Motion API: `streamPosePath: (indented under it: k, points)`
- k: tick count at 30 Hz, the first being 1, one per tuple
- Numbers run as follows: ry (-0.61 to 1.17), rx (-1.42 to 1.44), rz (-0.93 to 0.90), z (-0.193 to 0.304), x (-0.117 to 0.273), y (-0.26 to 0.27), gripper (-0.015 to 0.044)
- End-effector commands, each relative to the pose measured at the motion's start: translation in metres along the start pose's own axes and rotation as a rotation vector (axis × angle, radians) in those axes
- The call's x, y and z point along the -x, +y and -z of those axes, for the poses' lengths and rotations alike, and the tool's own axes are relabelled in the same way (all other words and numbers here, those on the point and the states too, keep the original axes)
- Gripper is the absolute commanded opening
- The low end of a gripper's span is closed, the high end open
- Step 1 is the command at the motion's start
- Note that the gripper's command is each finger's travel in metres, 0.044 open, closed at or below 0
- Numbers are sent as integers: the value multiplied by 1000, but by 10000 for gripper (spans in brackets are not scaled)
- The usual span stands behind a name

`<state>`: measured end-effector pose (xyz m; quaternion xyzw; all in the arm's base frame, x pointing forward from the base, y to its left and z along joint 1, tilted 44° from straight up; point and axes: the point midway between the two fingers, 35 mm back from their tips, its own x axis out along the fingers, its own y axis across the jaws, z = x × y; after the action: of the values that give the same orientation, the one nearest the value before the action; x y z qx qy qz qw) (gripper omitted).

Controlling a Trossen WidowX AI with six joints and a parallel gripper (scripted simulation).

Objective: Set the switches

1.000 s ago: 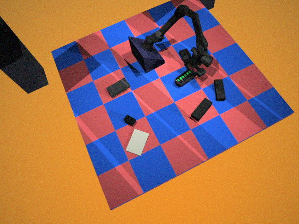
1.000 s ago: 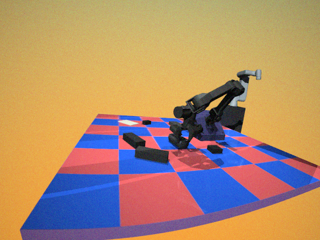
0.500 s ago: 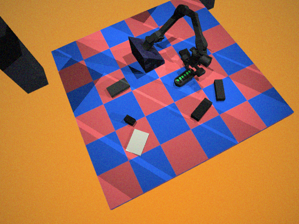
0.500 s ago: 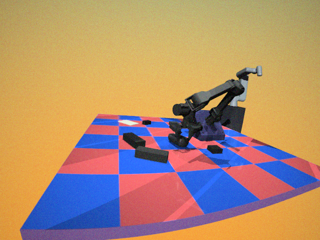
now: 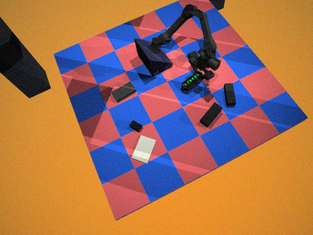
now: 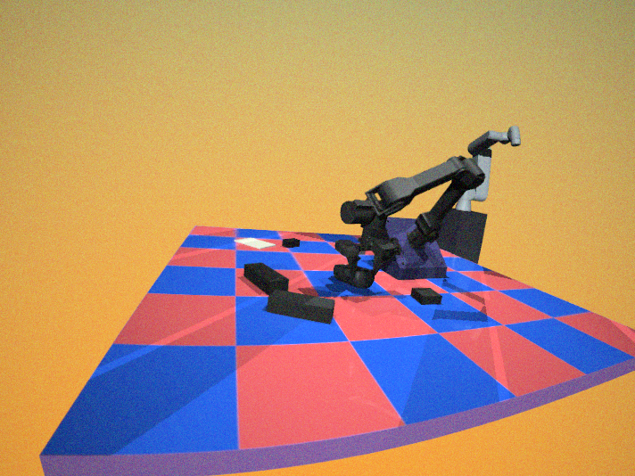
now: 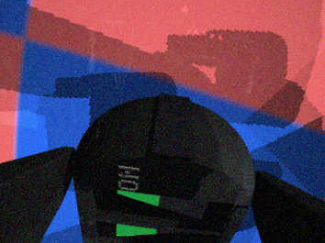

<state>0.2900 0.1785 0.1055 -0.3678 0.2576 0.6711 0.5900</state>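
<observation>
At the far left of the top view a dark pillar [image 5: 23, 67] stands beyond the checkered red and blue bench [image 5: 132, 203] [image 6: 317, 391] [image 7: 229, 10]. First on the bench comes a flat dark grey block [image 5: 124, 92], with a small black block [image 5: 136, 125] [image 6: 291, 242] and a white rectangular panel [image 5: 143, 149] [image 6: 254, 242] (the one pale part among these) lower down.

Near the middle, the arm rises from a navy wedge-shaped base [image 5: 162, 64] [image 6: 416, 269]. To its right is the controller unit [image 5: 191, 78] [image 6: 351, 276] [image 7: 161, 134], green switch ends facing up; the wrist view shows two of them by the ON marking. The gripper [image 5: 201, 70] [image 6: 353, 272] [image 7: 165, 171] has its fingers spread fairly wide but closed on the unit's two sides (how far it is off the bench, I can't tell).

Farther right lie two long black blocks, one slanted [image 5: 211, 114] [image 6: 266, 277], the other [image 5: 229, 94] [image 6: 300, 307] nearer the bench's right side. In the exterior view, a short dark block [image 6: 426, 296] lies right of the gripper, and behind the base a pale grey arm [image 6: 481, 174] stands on a dark pedestal [image 6: 465, 237].
</observation>
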Motion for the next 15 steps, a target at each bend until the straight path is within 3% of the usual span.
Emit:
streamPosePath:
  k: [1,15]
  points:
    - [-3,1,10,3,6,-2,336]
    - [-32,1,9,12,14,-2,336]
